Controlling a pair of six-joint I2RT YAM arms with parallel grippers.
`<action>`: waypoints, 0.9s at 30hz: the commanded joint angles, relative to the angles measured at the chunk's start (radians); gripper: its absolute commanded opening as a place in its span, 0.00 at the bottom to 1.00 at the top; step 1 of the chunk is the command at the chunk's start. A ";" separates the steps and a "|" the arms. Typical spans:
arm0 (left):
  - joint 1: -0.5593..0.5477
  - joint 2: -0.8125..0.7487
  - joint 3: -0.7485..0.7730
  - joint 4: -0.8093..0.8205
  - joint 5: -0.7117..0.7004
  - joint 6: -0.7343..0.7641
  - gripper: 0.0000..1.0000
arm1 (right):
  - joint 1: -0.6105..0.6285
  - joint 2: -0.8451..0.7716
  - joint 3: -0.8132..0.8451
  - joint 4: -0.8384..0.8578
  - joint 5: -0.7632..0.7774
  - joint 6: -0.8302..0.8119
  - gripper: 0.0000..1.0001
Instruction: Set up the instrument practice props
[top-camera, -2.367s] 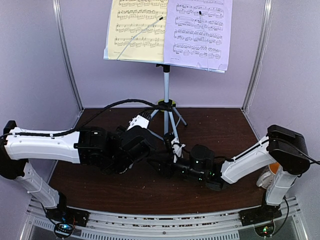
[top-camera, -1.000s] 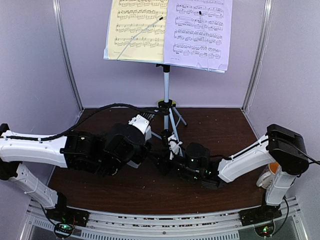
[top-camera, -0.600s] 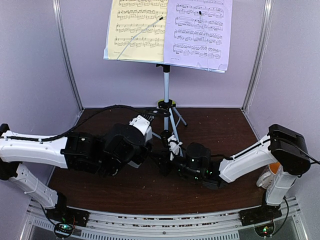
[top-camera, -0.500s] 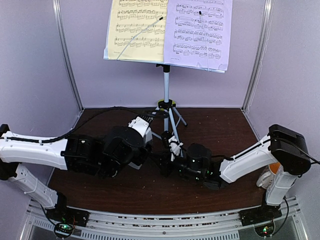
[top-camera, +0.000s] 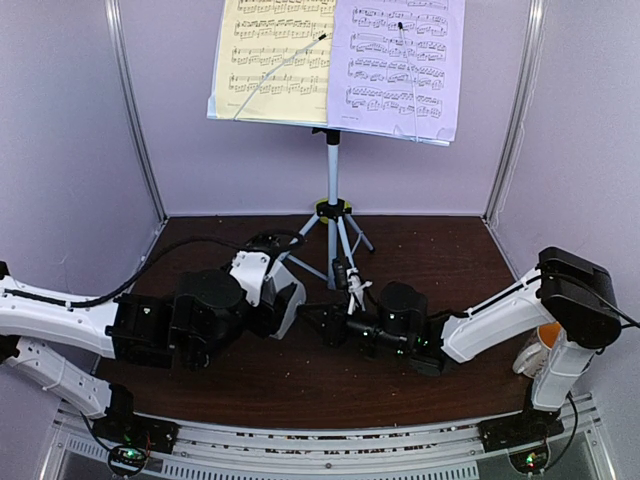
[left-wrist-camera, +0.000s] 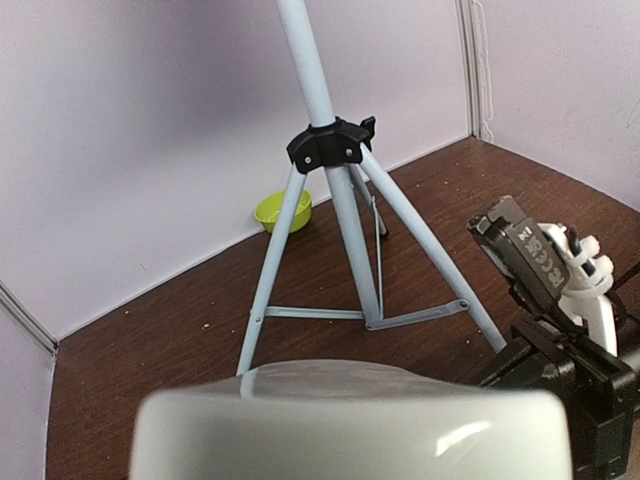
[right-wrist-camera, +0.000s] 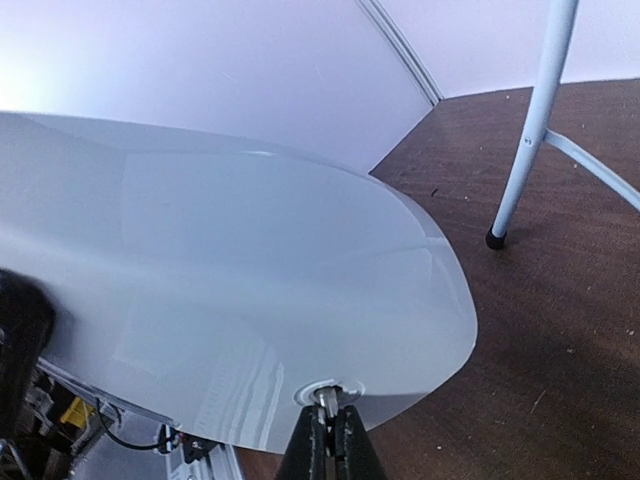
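Observation:
The music stand (top-camera: 333, 180) stands at the back on its grey tripod (left-wrist-camera: 330, 150), with a yellow sheet (top-camera: 270, 50) and a lilac sheet (top-camera: 400, 60) of music on its desk. The white metronome (top-camera: 278, 295) hangs well above the table in front of the tripod, and my left gripper (top-camera: 266, 302) is shut on it. Its body (left-wrist-camera: 350, 420) fills the bottom of the left wrist view and hides those fingers. My right gripper (right-wrist-camera: 327, 408) is shut on a small metal stub sticking out of the metronome's white side (right-wrist-camera: 200, 280).
A small green bowl (left-wrist-camera: 283, 211) sits against the back wall behind the tripod. One tripod foot (right-wrist-camera: 495, 238) rests on the brown table just right of the metronome. A white mug with orange inside (top-camera: 538, 345) is half hidden behind the right arm.
My left arm has turned the metronome a little. The right gripper stayed almost in place and closed on the metal stub.

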 joint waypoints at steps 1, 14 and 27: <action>-0.005 -0.020 -0.025 0.160 0.033 0.047 0.15 | -0.027 -0.042 -0.006 0.107 0.040 0.204 0.00; -0.005 0.004 -0.049 0.213 0.052 0.049 0.15 | -0.053 -0.011 -0.049 0.189 0.047 0.417 0.00; -0.005 0.039 -0.060 0.305 0.059 0.064 0.15 | -0.083 0.029 -0.100 0.313 0.033 0.565 0.00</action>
